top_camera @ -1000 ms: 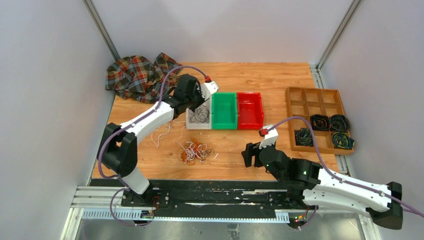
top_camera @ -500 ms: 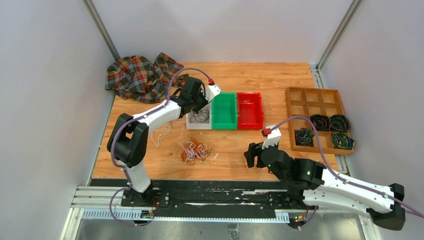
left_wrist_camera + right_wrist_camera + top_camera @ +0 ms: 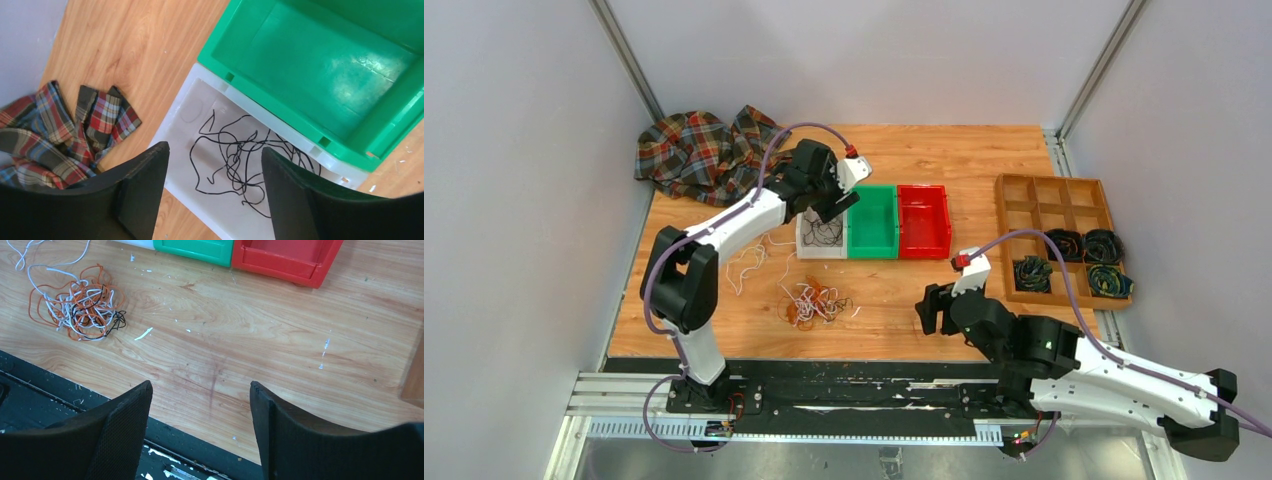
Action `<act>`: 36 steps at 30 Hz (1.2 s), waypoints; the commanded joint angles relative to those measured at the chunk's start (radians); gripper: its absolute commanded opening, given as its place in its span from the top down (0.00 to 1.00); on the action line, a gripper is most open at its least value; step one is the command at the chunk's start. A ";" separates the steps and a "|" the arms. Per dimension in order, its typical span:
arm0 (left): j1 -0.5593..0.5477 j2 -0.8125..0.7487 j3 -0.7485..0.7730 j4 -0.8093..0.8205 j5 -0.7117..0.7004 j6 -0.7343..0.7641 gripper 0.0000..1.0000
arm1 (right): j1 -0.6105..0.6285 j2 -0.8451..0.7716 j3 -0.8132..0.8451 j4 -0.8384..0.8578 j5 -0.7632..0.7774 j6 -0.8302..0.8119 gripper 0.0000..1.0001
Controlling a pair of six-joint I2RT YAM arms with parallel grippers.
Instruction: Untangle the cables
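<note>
Over the white plastic bin my left gripper hangs spread, empty; thin black cables lie inside. Near that bin, the orange-white-black tangle lies seemingly unsorted; right gripper spread, empty.

Heaped on the tabletop as tangled cables, thin orange and white loops knotted together, with a few black strands at one side; strewn just left of that heap as loose white cables, curled and lying flat; spread inside the white bin as black cables, loosely looped across its floor.
</note>
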 commanded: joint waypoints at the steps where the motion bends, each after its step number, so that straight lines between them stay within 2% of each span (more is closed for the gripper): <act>1: 0.009 -0.047 0.049 -0.066 0.036 0.010 0.25 | -0.009 -0.006 0.057 -0.063 0.016 -0.028 0.28; 6: 0.022 -0.086 0.180 -0.259 0.141 0.000 0.07 | -0.009 0.008 0.058 -0.043 0.004 -0.069 0.24; 9: 0.024 -0.138 0.195 -0.408 0.212 0.013 0.04 | -0.009 0.058 0.043 0.044 -0.014 -0.096 0.23; 14: 0.051 -0.319 0.017 -0.504 0.308 0.024 0.02 | -0.011 0.229 -0.011 0.386 -0.125 -0.155 0.22; 20: 0.087 -0.460 -0.079 -0.582 0.318 0.049 0.02 | -0.041 0.592 0.096 0.582 -0.365 -0.231 0.25; 25: 0.092 -0.514 -0.099 -0.609 0.299 0.040 0.02 | -0.116 0.826 0.200 0.587 -0.505 -0.264 0.34; 32: 0.094 -0.550 -0.108 -0.610 0.294 0.026 0.02 | -0.167 0.982 0.262 0.591 -0.584 -0.279 0.45; 33: 0.093 -0.553 -0.109 -0.610 0.290 0.024 0.02 | -0.167 0.997 0.268 0.591 -0.583 -0.277 0.48; 36: 0.093 -0.564 -0.110 -0.610 0.282 0.024 0.02 | -0.169 1.018 0.283 0.574 -0.580 -0.275 0.69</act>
